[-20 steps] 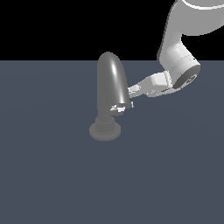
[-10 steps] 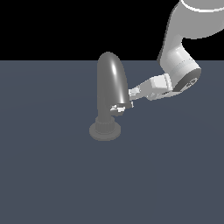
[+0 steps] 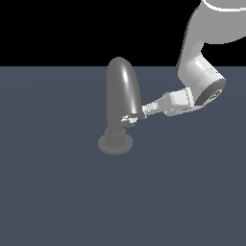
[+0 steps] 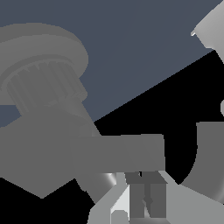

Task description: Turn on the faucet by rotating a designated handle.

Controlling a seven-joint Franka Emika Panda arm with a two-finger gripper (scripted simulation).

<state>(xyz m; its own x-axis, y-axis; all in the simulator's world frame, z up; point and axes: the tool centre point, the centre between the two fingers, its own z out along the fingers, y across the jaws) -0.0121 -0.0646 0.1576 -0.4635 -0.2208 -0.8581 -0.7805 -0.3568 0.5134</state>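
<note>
The faucet (image 3: 123, 89) is a glossy grey arched tube on a ribbed round base (image 3: 115, 142), standing mid-scene in the exterior view. The handle (image 3: 127, 120) is a small grey lever with white flecks, jutting from the faucet's lower stem towards the exterior view's right. My gripper (image 3: 136, 116) reaches in from that side, its tips against the handle. In the wrist view the handle (image 4: 124, 151) runs as a grey bar just past my fingertips (image 4: 136, 197), whose dark pads stand close together with nothing between them. The ribbed base (image 4: 41, 85) shows behind it.
The faucet stands on a flat dark blue-grey surface (image 3: 57, 192). My white arm (image 3: 199, 77) comes down from the upper part of the exterior view's right. The curved tube end (image 4: 210, 162) shows in the wrist view.
My wrist has sunk slightly and shifted a little to the exterior view's right. The fingertips stay at the handle, which has hardly moved.
</note>
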